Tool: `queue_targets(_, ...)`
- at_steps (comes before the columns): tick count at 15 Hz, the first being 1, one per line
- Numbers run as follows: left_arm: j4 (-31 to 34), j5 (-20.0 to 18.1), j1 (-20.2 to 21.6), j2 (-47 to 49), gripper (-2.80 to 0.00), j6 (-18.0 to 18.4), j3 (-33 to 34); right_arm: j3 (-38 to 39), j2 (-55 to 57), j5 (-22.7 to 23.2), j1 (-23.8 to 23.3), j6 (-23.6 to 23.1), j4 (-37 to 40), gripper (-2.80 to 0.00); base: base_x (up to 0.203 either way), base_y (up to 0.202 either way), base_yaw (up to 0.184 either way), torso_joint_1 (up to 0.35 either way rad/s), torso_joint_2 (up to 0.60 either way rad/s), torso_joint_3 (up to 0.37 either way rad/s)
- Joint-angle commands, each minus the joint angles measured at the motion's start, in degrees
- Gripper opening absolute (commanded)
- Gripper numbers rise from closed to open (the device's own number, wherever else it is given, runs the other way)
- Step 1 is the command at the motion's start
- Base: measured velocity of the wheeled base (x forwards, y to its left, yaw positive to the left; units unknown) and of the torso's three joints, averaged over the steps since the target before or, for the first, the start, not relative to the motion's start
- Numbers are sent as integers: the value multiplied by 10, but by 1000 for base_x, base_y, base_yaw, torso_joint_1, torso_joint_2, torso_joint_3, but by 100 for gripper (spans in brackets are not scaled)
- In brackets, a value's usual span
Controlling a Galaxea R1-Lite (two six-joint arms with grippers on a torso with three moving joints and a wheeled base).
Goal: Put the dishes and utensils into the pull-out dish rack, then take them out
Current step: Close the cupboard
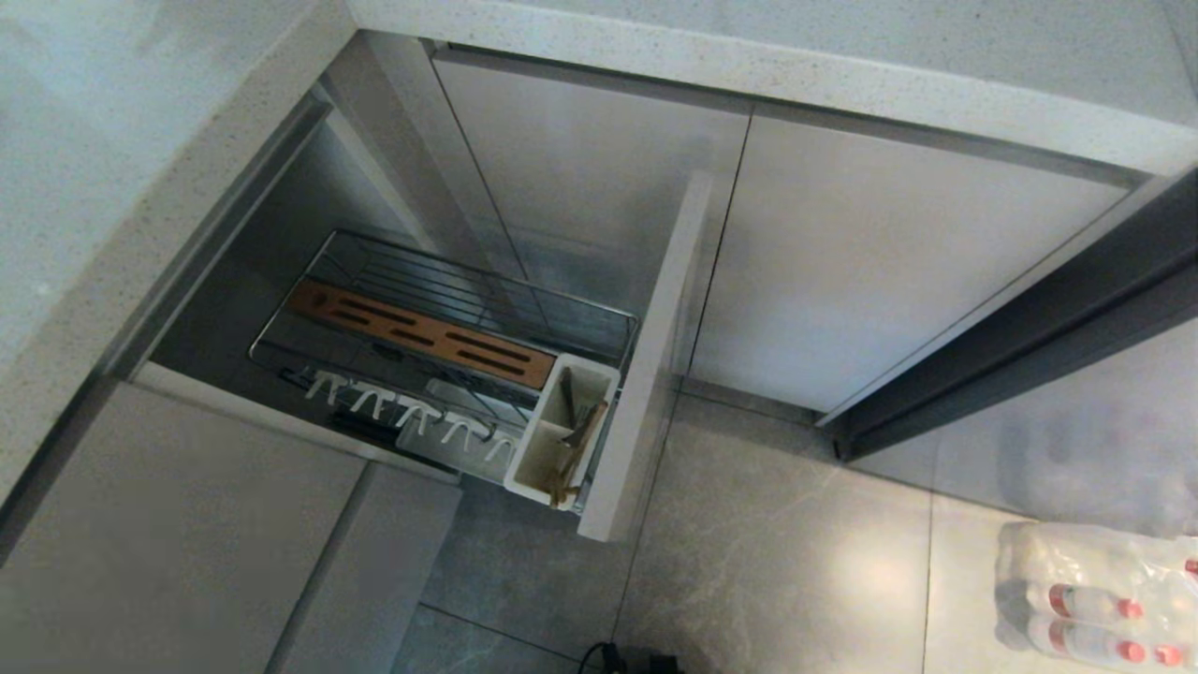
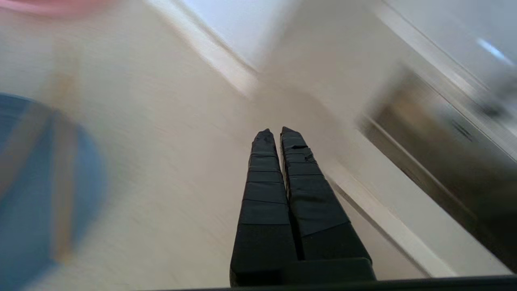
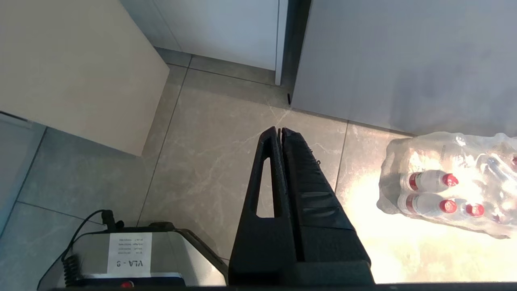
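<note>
Both claws are seen pressed together with nothing pinched: left claw [image 2: 273, 131] over the pale surface [image 2: 169, 161] near the blue plate [image 2: 24, 182], right claw [image 3: 279, 129] parked above the floor [image 3: 210, 161]. Chopsticks [image 1: 576, 449] are stood in the caddy [image 1: 524, 459] of the pulled-out dish rack [image 1: 449, 281].

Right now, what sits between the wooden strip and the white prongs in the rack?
Only chrome wire of the rack: no dishes between the wooden strip and the prongs, per the head view.

A speckled pale stone countertop [image 1: 767, 70] runs above flat light-grey cabinet doors [image 1: 870, 271], while the floor [image 1: 777, 562] below is large glossy grey marbled tiles catching a bright glare, with a shrink-wrapped pack of red-capped bottles [image 1: 1095, 599] lying near the dark door frame [image 1: 1029, 346].
</note>
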Motion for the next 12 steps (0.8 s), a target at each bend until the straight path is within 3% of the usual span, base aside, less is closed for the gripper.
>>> queue_targets(1, 1, -4, -54, -41, -280, 10, 18, 0, 1, 0, 0, 0, 0, -280, 0, 0, 0, 0, 0, 0)
queue_targets(3, 8, -46, -91, -62, -280, 21, 32, 0, 1, 0, 0, 0, 0, -280, 0, 0, 0, 0, 0, 0)
queue_targets(8, 54, -120, -103, -74, -280, 22, 39, 0, 1, 0, 0, 0, 0, -280, 0, 0, 0, 0, 0, 0)
queue_targets(12, 88, -248, -103, -80, -280, 22, 55, 0, 1, 0, 0, 0, 0, -280, 0, 0, 0, 0, 0, 0)
